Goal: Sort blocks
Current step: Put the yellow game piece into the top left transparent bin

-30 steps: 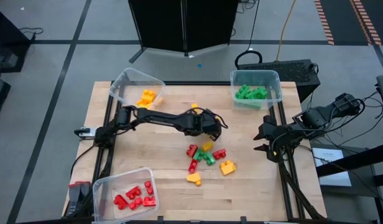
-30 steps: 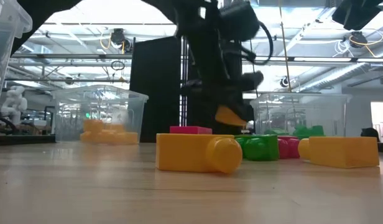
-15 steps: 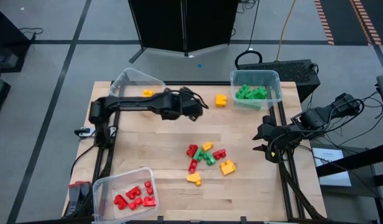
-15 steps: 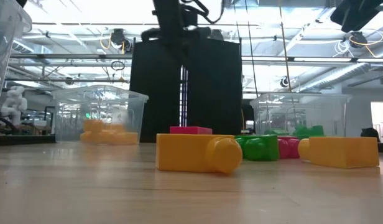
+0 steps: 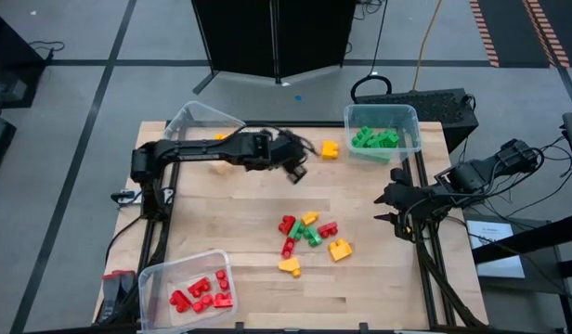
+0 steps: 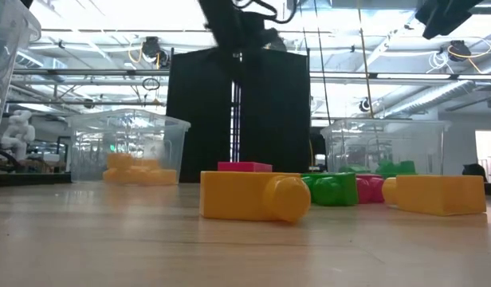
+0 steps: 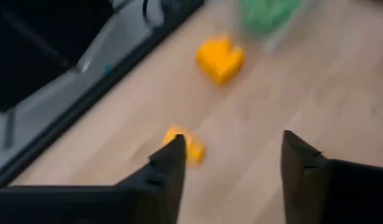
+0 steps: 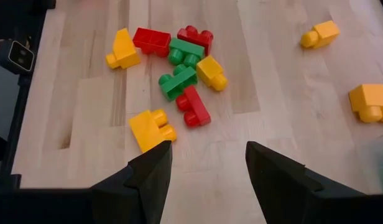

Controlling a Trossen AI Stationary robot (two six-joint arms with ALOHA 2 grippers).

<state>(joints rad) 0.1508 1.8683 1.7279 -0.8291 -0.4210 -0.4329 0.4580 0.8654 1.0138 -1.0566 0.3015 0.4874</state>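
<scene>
Red, green and yellow blocks lie in a loose pile [image 5: 309, 234] at mid-table, also seen in the right wrist view [image 8: 182, 78] and low view [image 6: 253, 195]. A yellow block [image 5: 331, 148] rests on the table beside the green bin [image 5: 405, 119]. A smaller yellow block [image 7: 185, 144] lies under my left gripper. My left gripper [image 5: 297, 172] hangs open above the table's far middle [image 7: 232, 140], touching nothing. My right gripper [image 5: 383, 206] waits open at the right edge [image 8: 207, 146].
A clear bin holding yellow blocks [image 5: 188, 119] sits at the far left, partly under my left arm. The bin with red blocks [image 5: 156, 276] is at the near left corner. Two yellow blocks lie between the pile and the far edge.
My left gripper rose from just above the pile and swung toward the far edge and slightly left. The yellow block that was at its fingers a second ago now lies on the table beside the green bin. The pile has not moved.
</scene>
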